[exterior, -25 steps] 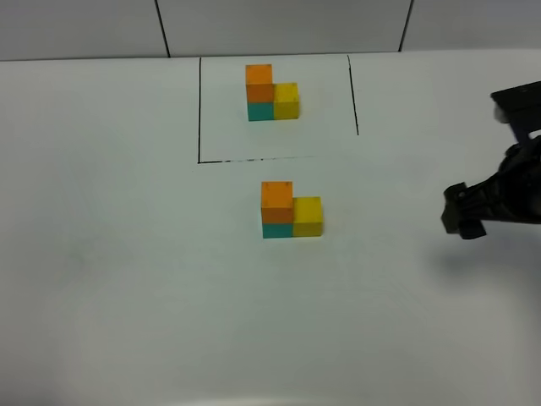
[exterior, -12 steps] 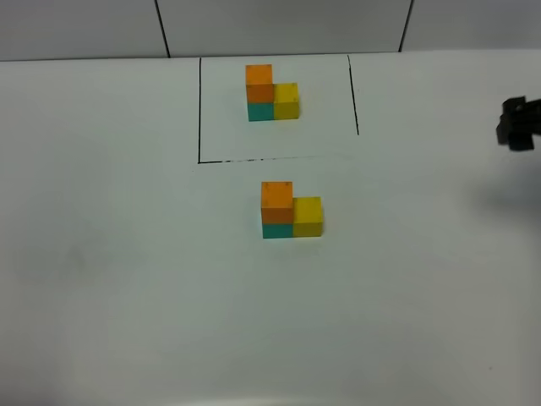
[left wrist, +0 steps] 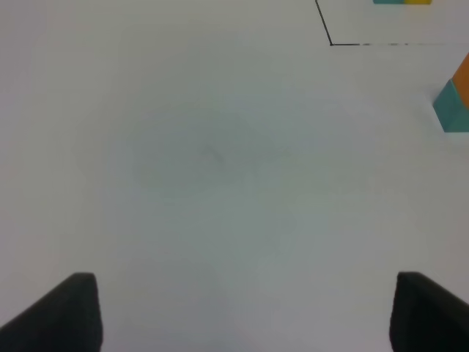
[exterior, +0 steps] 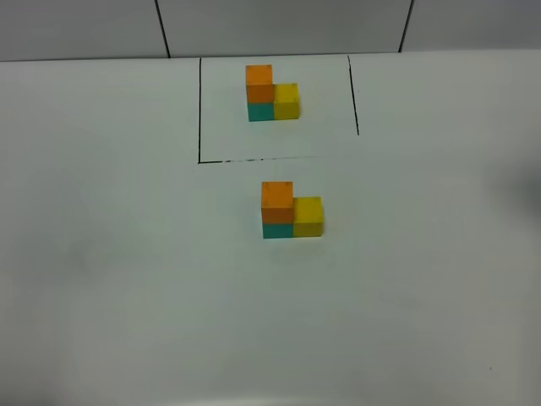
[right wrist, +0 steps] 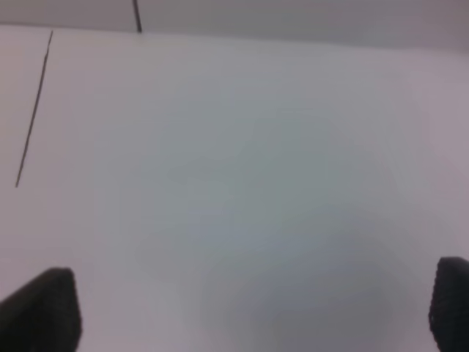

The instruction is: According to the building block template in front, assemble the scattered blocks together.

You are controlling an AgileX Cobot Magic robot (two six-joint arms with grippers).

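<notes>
Scattered blocks stand assembled near mid-desk: orange cube on teal, yellow cube touching the teal one's side, forming an L. Building block template shows the same arrangement farther back, inside a black outlined rectangle on the white desk. Left claw is spread wide over bare desk, holding nothing. Right claw is likewise spread wide and empty. Neither arm appears in the high view.
</notes>
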